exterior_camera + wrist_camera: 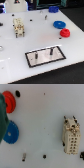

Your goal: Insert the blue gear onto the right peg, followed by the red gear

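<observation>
The blue gear [59,24] lies flat on the white table at the exterior view's right. The red gear [65,33] sits just in front of it, close beside it. Both show at the edge of the wrist view, the blue gear [11,132] and the red gear [6,103], the red one partly cut off. The grey plate with a black border [43,60] lies at the front middle. Its two dark pins stand bare, and the right peg [50,51] is apart from both gears. One of the gripper's fingers shows at the wrist view's left edge.
A small beige block-like part [19,27] stands on the table at the exterior view's left, and also shows in the wrist view [71,135]. Small dark spots [46,16] dot the tabletop. Blurred equipment lines the table's far edge.
</observation>
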